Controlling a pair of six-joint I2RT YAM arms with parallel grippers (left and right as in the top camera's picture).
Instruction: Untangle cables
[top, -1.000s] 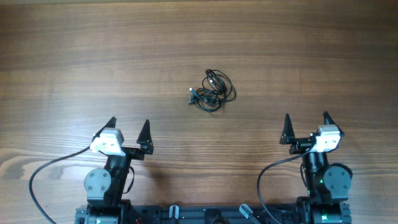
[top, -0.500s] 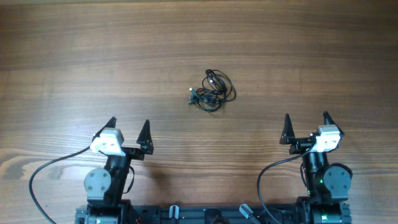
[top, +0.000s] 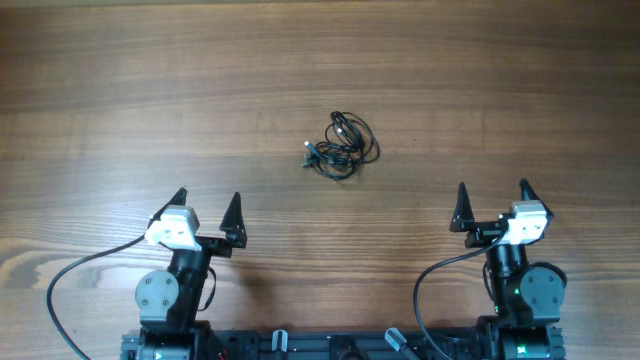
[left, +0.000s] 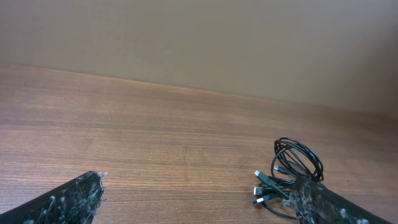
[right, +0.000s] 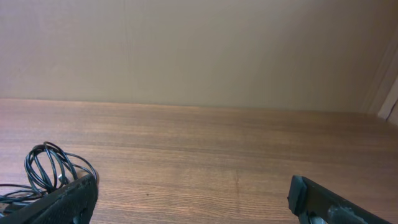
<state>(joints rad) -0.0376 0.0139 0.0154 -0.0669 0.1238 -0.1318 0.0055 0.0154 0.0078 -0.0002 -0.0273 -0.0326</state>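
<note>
The cables (top: 340, 145) are a small tangled clump of thin black wires with tiny plug ends, lying on the wooden table near its middle. In the left wrist view the cables (left: 292, 175) lie at the right, with silver-tipped plugs pointing left, partly behind my right-hand finger. In the right wrist view the cables (right: 50, 171) show as loops at the far left. My left gripper (top: 207, 205) is open and empty near the front left. My right gripper (top: 492, 199) is open and empty near the front right. Both are well short of the clump.
The wooden table (top: 150, 90) spreads all round the clump. Thicker black arm cables (top: 60, 290) loop at the front edge beside the arm bases. A beige wall stands beyond the table's far edge in both wrist views.
</note>
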